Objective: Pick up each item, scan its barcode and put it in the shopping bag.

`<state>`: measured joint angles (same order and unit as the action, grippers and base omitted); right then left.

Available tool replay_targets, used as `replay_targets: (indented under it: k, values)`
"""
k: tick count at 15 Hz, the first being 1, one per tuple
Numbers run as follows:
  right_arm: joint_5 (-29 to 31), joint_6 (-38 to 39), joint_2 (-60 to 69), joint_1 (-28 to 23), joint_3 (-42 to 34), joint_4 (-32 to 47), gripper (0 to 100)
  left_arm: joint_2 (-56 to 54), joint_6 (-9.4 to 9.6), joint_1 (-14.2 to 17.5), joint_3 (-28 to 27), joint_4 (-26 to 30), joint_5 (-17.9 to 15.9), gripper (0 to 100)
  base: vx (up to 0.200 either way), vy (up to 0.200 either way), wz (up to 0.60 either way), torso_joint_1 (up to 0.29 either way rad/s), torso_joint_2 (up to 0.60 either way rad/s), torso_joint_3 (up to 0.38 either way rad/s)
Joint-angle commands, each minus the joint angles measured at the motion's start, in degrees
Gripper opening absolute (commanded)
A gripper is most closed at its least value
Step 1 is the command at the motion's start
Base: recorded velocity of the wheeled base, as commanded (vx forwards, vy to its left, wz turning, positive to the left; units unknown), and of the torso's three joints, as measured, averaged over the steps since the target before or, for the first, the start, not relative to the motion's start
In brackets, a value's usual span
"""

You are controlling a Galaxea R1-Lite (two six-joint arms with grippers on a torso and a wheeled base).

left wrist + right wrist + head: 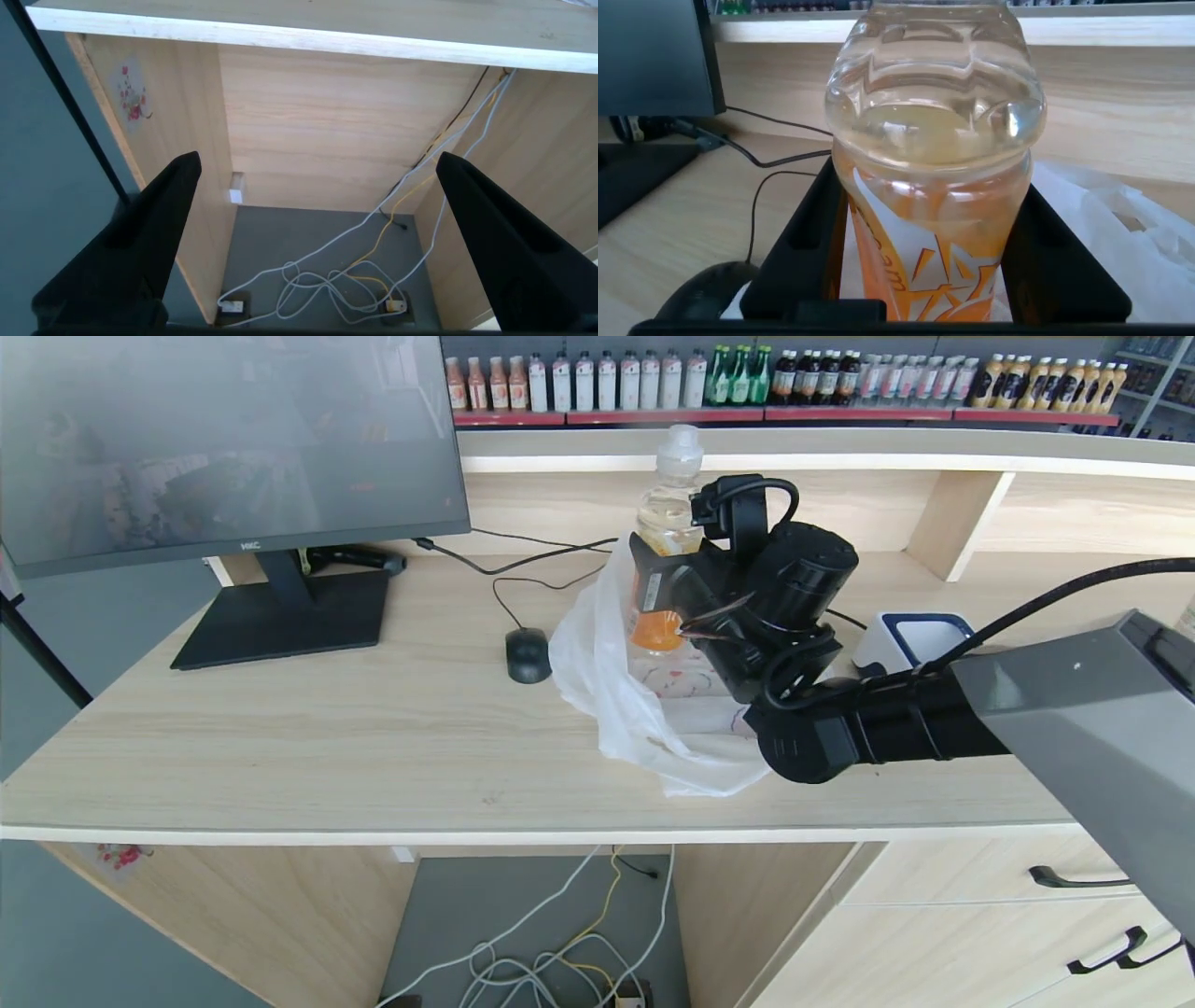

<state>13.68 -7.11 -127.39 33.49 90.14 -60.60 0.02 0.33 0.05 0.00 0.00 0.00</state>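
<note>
A clear drink bottle (665, 513) with an orange label and a white cap stands upright, its lower part inside the white plastic shopping bag (644, 709) on the counter. My right gripper (667, 597) is shut on the bottle around its labelled middle. In the right wrist view the bottle (938, 168) sits between the two black fingers (799, 252), with the bag (1130, 233) behind it. My left gripper (313, 243) hangs open below the counter's front edge, with nothing between its fingers. A white barcode scanner (910, 644) stands on the counter to the right of the bag.
A monitor (224, 439) on a black stand (289, 616) fills the counter's back left. A black mouse (527, 655) lies just left of the bag, its cable running back. Cables (336, 280) lie on the floor under the counter. Drawers (1027, 915) are at the lower right.
</note>
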Motion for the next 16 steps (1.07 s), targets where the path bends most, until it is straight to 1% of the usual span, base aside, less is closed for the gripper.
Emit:
replay_targets:
  k: [1, 16]
  values:
    - [0.12, -0.01, -0.75, 0.00, -0.05, -0.05, 0, -0.02, 0.02, 0.04, 0.00, 0.00, 0.00, 100, 0.000, 0.000, 0.00, 0.000, 0.00, 0.000]
    - [0.47, -0.54, -2.16, 0.09, -1.54, -0.05, 0, -0.02, 0.02, 0.04, 0.00, 0.00, 0.00, 100, 0.000, 0.000, 0.00, 0.000, 0.00, 0.000]
